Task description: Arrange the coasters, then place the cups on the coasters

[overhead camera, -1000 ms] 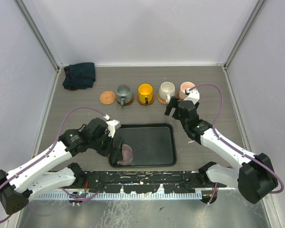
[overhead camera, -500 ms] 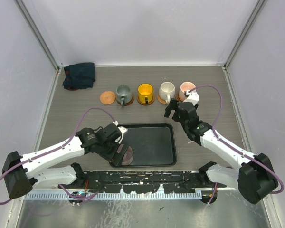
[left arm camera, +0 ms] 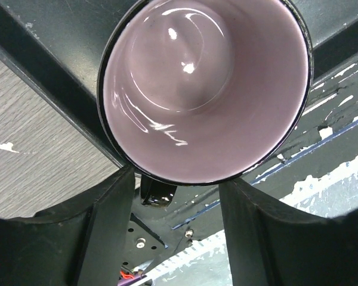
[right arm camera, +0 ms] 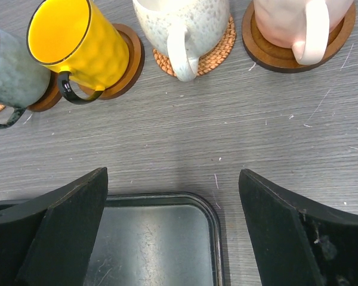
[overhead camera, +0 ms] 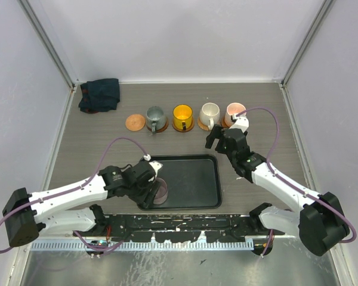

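Fingers (left arm camera: 101, 232) of the left gripper (overhead camera: 150, 193) have narrowed around the mauve cup (left arm camera: 203, 89) in the tray's (overhead camera: 194, 179) near-left corner; whether they grip yet I cannot tell. Last cup: it likely goes to the bare coaster (overhead camera: 135, 122) at the row's left end.

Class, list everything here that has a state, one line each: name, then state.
Grey-green cup: on coaster.
Yellow cup: on coaster.
White cup: on coaster.
Pink cup: on coaster.
Mauve cup: upright in black tray, not on coaster.
Leftmost coaster: bare.
Left gripper: jaws apart, straddling mauve cup's handle.
Right gripper: jaws open, empty.
Dark cloth: folded.
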Robot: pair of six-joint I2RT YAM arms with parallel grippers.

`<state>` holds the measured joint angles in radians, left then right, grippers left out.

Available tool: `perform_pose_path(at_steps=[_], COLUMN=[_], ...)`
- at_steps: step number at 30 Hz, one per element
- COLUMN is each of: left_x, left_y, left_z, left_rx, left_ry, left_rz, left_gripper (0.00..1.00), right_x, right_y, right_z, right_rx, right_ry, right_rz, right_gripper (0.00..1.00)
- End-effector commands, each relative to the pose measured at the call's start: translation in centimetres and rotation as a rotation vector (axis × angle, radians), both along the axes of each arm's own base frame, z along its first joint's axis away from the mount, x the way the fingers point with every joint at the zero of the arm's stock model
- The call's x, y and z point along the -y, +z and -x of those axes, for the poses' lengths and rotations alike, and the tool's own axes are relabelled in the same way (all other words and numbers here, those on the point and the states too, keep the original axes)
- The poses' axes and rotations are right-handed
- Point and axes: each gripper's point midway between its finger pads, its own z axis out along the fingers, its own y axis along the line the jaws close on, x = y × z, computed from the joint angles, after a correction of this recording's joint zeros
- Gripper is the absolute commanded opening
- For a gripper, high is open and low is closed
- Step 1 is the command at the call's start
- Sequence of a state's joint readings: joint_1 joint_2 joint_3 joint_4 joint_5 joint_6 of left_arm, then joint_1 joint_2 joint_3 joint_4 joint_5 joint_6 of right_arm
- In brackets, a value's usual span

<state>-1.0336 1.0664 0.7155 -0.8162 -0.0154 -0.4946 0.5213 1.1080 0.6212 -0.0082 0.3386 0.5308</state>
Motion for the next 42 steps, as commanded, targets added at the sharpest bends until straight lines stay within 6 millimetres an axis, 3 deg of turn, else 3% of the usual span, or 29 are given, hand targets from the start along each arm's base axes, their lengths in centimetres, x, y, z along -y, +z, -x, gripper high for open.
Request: perform_pose_path(at_steps=[1,18,28,42], left_x=[1.4,1.8,2.1,3.0], left_y=[0.6,-0.1,-0.5,-0.6], left_z=[-0.9,-3.0,-3.7,-5.2], left_rx=[0.068,0.203,0.216,0.25], left_ry=[0.018,0.051,0.069,0.07], left_rz=[0.077,0.092,0.065,0.019], left_gripper=[0.57,0.52,0.43,0.44], right_x=[-0.4,-1.4,-1.9,-1.8], right_y=[1.7,1.2,0.8,-0.1], right_z=[-0.6,-0.8,-1.0,-0.8], right_rx=[0.054,0.033,0.02,0.003], right_ry=[-0.003,0.026,0.041,0.036], right_rz=[-0.055,-0.077,-0.086,-0.077], right_gripper=[0.94,0.93,0.93,0.93])
